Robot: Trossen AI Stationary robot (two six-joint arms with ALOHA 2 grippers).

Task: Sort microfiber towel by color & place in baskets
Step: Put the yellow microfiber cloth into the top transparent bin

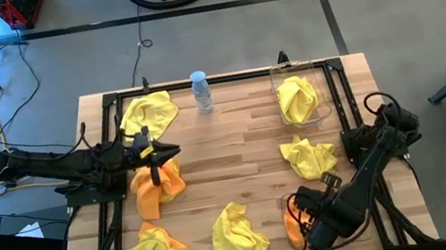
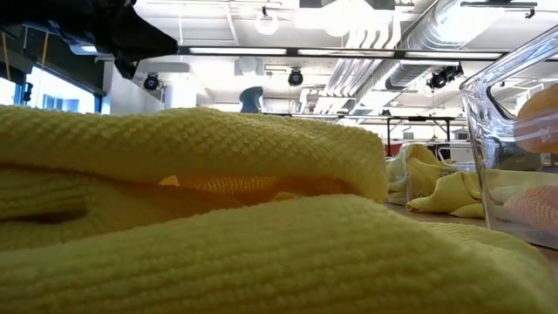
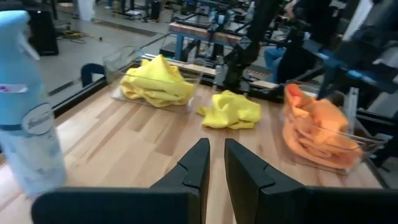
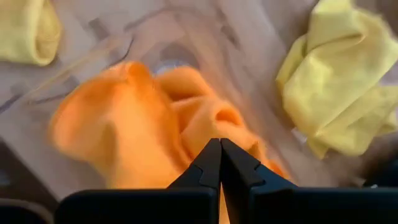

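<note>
Closed fingers above orange towel

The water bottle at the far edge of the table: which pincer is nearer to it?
Left. The left pincer is beside the water bottle, slightly nearer the front. The right pincer is at the front right, over the orange towel.

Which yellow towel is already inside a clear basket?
The bright yellow microfiber towel in the clear plastic basket at the table's far right corner. The other yellow towels lie loose on the wood.

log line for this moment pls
left gripper: near orange towel | right gripper: shut, over orange towel in near basket | yellow towel in far basket
</note>
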